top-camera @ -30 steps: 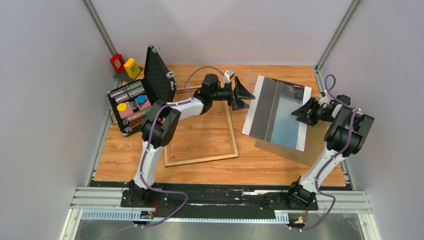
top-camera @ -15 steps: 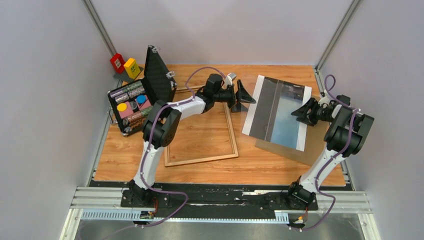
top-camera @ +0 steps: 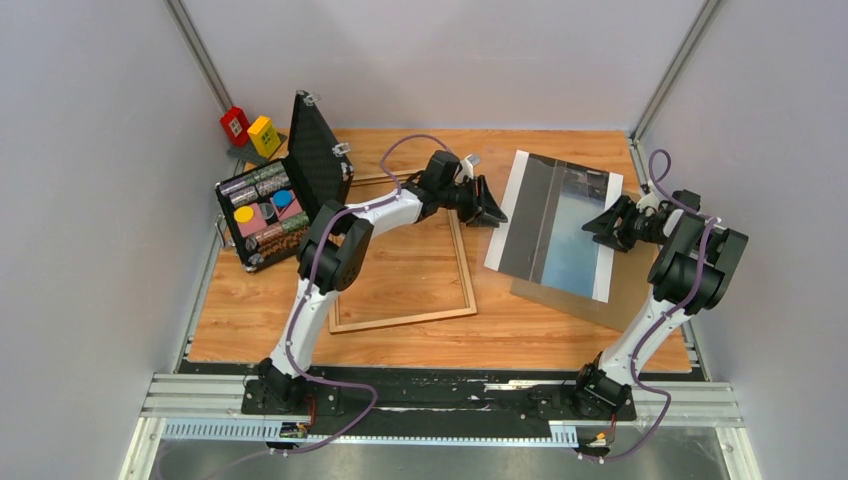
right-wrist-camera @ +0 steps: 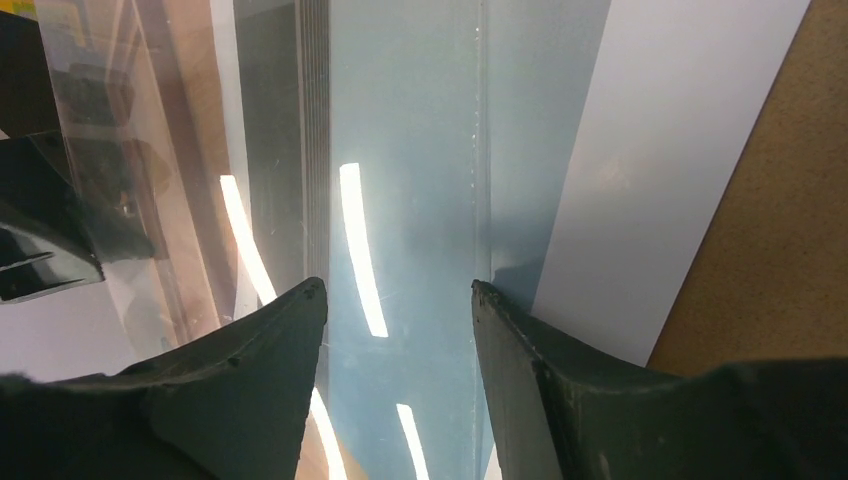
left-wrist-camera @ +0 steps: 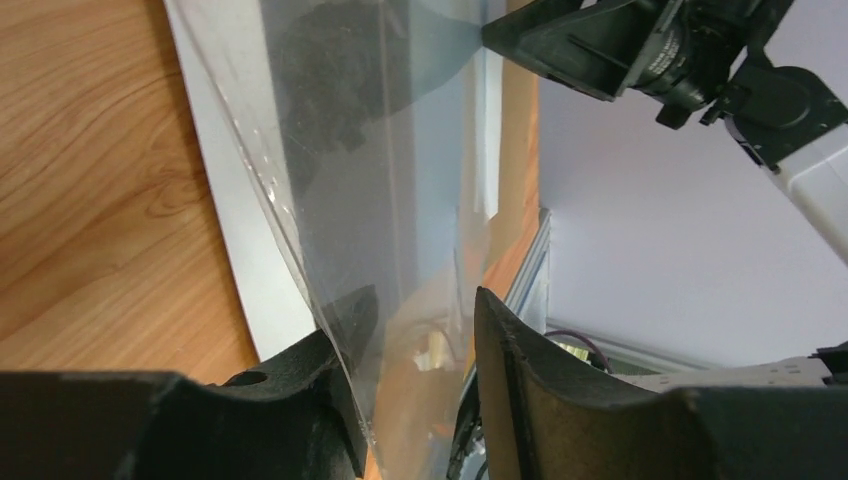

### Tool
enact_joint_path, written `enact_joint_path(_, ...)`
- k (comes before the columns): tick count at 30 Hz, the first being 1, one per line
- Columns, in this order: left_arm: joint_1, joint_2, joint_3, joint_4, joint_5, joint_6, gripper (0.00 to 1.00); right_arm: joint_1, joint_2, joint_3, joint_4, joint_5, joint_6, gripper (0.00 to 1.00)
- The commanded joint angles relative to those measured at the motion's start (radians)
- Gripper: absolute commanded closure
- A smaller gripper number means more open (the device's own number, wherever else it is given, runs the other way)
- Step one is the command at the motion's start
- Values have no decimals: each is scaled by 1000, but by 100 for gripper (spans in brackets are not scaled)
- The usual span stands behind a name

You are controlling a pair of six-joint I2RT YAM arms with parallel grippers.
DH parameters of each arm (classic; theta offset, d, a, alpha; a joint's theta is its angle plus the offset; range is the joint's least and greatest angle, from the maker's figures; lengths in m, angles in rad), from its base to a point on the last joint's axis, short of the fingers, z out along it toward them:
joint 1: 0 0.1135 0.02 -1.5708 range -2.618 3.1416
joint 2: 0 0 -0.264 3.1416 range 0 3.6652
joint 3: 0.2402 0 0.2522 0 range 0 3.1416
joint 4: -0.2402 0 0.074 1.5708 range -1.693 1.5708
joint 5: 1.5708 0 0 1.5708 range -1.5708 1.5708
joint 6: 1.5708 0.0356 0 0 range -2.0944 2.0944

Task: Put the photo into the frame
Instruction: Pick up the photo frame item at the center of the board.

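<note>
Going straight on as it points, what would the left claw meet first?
The clear pane, its edge between the fingers of the left claw; the photo lies beyond, though depth is unclear.

Left fingers (left-wrist-camera: 520, 390) narrower around clear sheet (left-wrist-camera: 380, 200)

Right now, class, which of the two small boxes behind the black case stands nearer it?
The yellow box; the red box sits beyond it, farther left.
</note>
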Motion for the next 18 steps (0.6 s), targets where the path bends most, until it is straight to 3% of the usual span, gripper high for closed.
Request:
enact_joint_path(1,-10,18,50,-19,-13,49,56,15,1,-38,-37,88,-24,39)
enact_joint_path(7,-8,1,53,-64,-18,79,79,13,-47,-33,-38,77,-28,34)
enact_joint_path(10,-3,-18,42,-68,-17,100,96,13,-86,-28,-40,71,-32,30)
enact_joint_path(15,17,-82,1,-44,8,143,100,13,-173,-19,-45,58,-40,26)
enact_joint_path(18,27,-132,-40,12,42,165,100,13,-220,-14,-44,50,-39,15)
